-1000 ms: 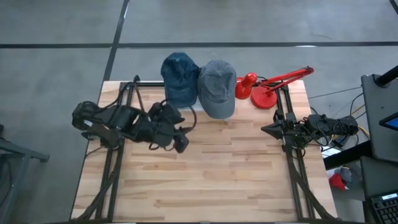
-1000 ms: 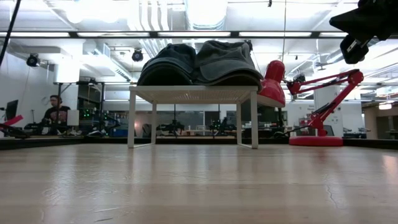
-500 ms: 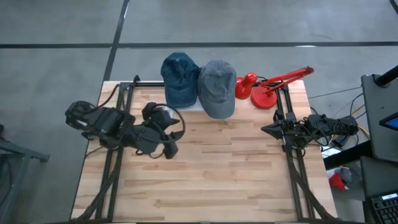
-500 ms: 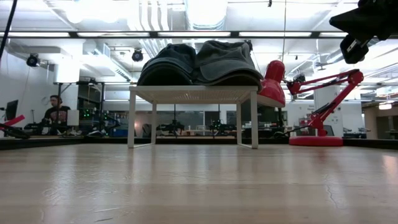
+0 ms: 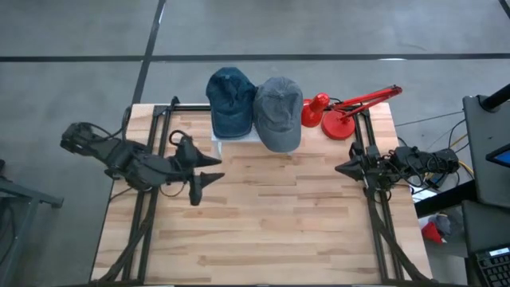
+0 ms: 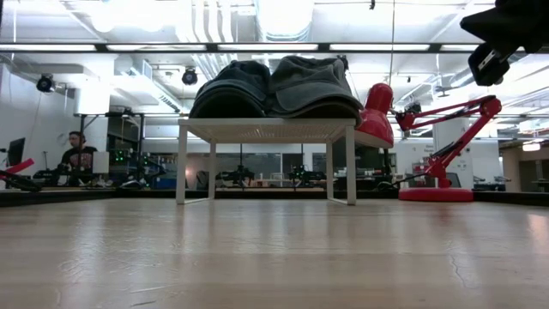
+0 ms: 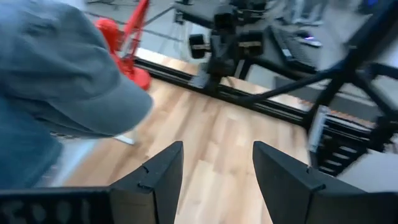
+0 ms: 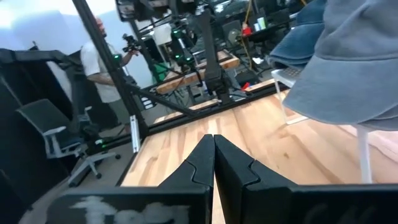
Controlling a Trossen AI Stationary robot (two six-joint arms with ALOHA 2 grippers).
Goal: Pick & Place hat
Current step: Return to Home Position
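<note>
Counter boards (image 5: 271, 227) lie under my left hand (image 5: 210, 170), released and empty, with the right hand (image 5: 341, 168) clenched well apart; a stray swing toward the shelf (image 5: 217, 143) just beside the left hand could snag the caps (image 5: 231, 100).

A red desk lamp (image 5: 343, 112) stands at the upper right of the wooden table (image 5: 271, 231) in the high view. In the low view a person (image 6: 78, 156) shows at far left, in the room behind. An office chair (image 8: 56, 134) sits at the left of the right wrist view.

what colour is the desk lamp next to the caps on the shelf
The desk lamp is red all over; it shows best in the high view.
</note>
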